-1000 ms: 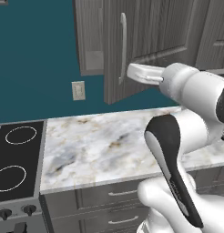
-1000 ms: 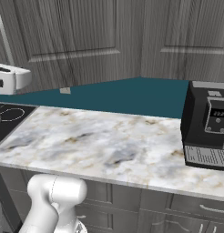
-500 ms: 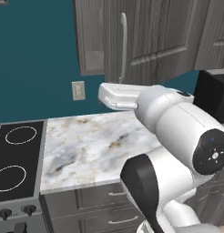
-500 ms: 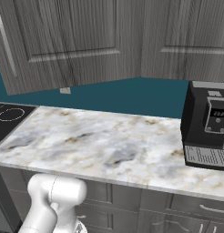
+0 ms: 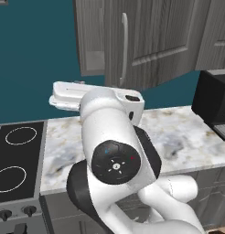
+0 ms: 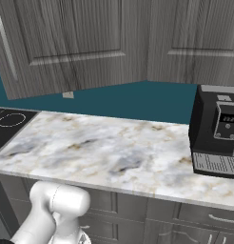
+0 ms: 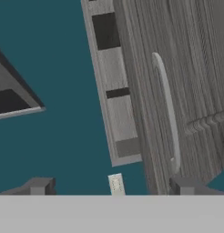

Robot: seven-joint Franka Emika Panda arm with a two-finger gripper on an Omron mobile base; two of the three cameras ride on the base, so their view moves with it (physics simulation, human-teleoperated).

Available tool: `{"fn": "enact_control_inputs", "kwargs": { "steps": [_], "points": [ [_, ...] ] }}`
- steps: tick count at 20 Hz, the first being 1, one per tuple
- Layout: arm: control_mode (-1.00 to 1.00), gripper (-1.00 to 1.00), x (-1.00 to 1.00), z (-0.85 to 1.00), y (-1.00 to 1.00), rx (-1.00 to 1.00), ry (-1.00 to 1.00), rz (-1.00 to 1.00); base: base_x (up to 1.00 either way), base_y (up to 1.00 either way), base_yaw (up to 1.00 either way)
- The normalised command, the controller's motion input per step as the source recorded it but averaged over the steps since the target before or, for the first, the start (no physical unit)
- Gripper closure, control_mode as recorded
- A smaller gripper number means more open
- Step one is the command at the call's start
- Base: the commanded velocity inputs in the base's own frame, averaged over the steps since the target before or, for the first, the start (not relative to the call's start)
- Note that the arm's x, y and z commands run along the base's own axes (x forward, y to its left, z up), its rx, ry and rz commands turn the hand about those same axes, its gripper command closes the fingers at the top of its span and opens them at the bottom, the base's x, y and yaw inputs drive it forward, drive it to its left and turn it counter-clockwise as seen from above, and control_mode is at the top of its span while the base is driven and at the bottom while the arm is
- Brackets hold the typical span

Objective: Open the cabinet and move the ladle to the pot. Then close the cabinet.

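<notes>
While the tool (image 7: 111, 186) gapes, bare shelves (image 7: 114, 86) inside the ajar cabinet (image 5: 151, 41).

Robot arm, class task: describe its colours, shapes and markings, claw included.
The arm has glossy white rounded shells with dark joint bands. One joint carries a black round cap with small white, blue and red marks. The claw ends in two small dark, blocky tips.

Even, shadowless rendered light fell everywhere, sharp and free of glare or blur, only the marble counter (image 6: 114, 152) showing a soft sheen.
</notes>
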Motion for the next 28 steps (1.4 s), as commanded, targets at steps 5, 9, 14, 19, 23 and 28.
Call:
{"fn": "enact_control_inputs", "kwargs": {
  "steps": [5, 9, 14, 19, 23, 28],
  "points": [
    [-1.0, -1.0, 0.24, -0.09, 0.01, 0.0, -0.35, -0.02, 0.0, 0.0, 0.0],
    [-1.0, -1.0, 0.07, -0.36, 0.03, 0.0, -0.53, 0.0, 0.0, 0.0, 0.0],
    [-1.0, -1.0, 0.15, -0.41, 0.0, 0.06, -0.46, 0.0, 0.0, 0.0, 0.0],
    [-1.0, -1.0, 0.22, -0.32, 0.0, 0.15, -0.14, 0.0, 0.0, 0.0, 0.0],
    [-1.0, -1.0, 0.39, -0.11, 0.0, 0.13, -0.07, -0.02, 0.0, 0.0, 0.0],
    [-1.0, -1.0, 0.53, -0.05, 0.0, 0.11, 0.0, -0.05, 0.0, 0.0, 0.0]
  ]
}}
